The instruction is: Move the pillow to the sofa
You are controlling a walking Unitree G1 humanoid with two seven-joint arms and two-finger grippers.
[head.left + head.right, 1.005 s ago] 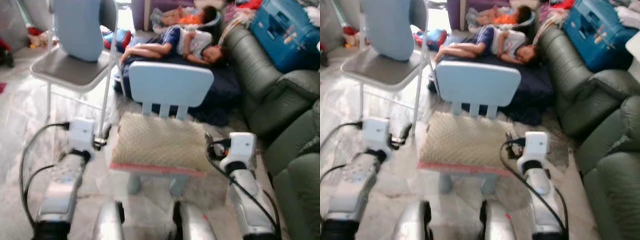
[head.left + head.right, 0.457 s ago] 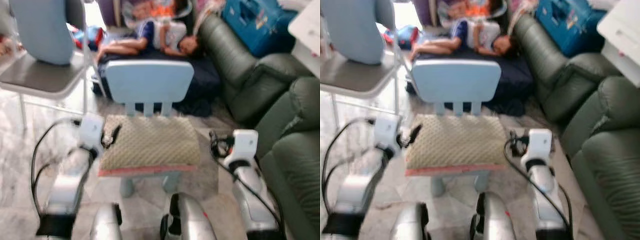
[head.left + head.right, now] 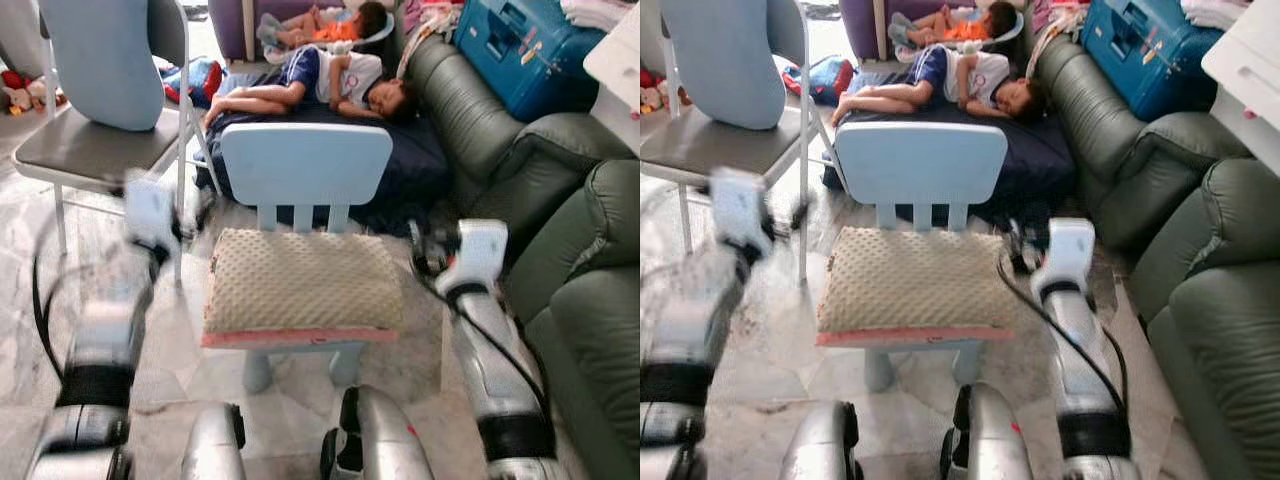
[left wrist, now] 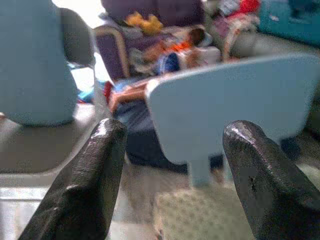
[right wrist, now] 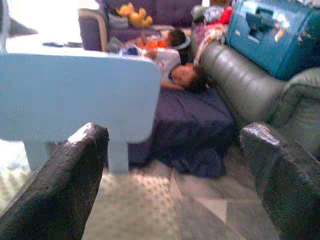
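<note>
The pillow (image 3: 302, 280), a beige bumpy-textured one with a pink edge along its front, is lying flat on the seat of a little light blue kids' chair (image 3: 306, 163) right in front of the robot. Both arms are raised on either side of it. The left end effector (image 4: 172, 165) sits off the pillow's left side near the chair's backrest, fingers (image 4: 87, 185) spread wide with nothing between them; that arm looks blurry in the head views. The right end effector (image 5: 172, 175) is just beside the pillow's right edge, also spread apart and holding nothing. The dark green sofa (image 3: 520, 150) runs along the right side, with a blue suitcase (image 3: 525, 50) on it further back. Behind the little chair, a child is lying on a dark navy mattress (image 3: 400, 165) on the floor. A grey folding chair (image 3: 85, 150) with a light blue cushion (image 3: 100, 55) stands to the left.
</note>
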